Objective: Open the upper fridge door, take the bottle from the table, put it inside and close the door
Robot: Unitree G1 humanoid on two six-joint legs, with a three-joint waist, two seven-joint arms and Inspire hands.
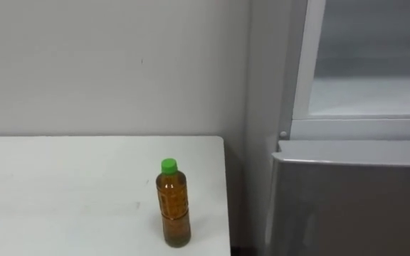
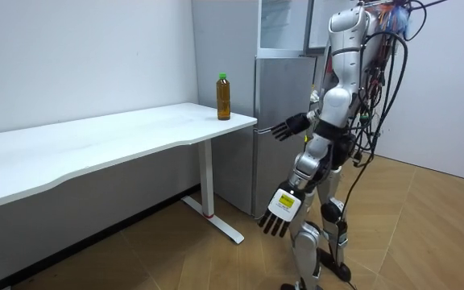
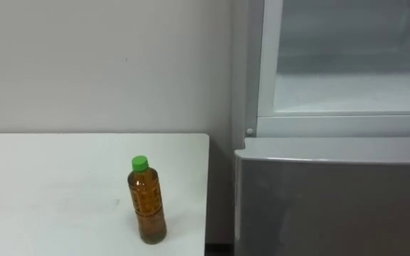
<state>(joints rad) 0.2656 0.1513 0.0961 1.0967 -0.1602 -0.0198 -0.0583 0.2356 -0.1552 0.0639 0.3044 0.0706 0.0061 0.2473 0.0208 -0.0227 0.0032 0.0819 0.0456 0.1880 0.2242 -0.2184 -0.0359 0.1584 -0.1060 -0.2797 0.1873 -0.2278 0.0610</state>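
A bottle (image 1: 174,205) of amber drink with a green cap stands upright on the white table (image 1: 62,192), close to its right edge; it also shows in the room view as the bottle (image 2: 224,97) at the table's corner by the fridge. The upper fridge (image 1: 365,67) stands open, its white-framed inside showing. I stand facing the fridge, about an arm's length from it. My left hand (image 2: 279,213) hangs low at my side with straight fingers. My right hand (image 2: 284,126) is held forward at waist height, fingers spread, holding nothing.
The grey lower fridge door (image 1: 354,203) stands just right of the table, with a narrow gap between them. A plain wall (image 1: 112,64) runs behind the table. Open wooden floor (image 2: 425,234) lies behind me.
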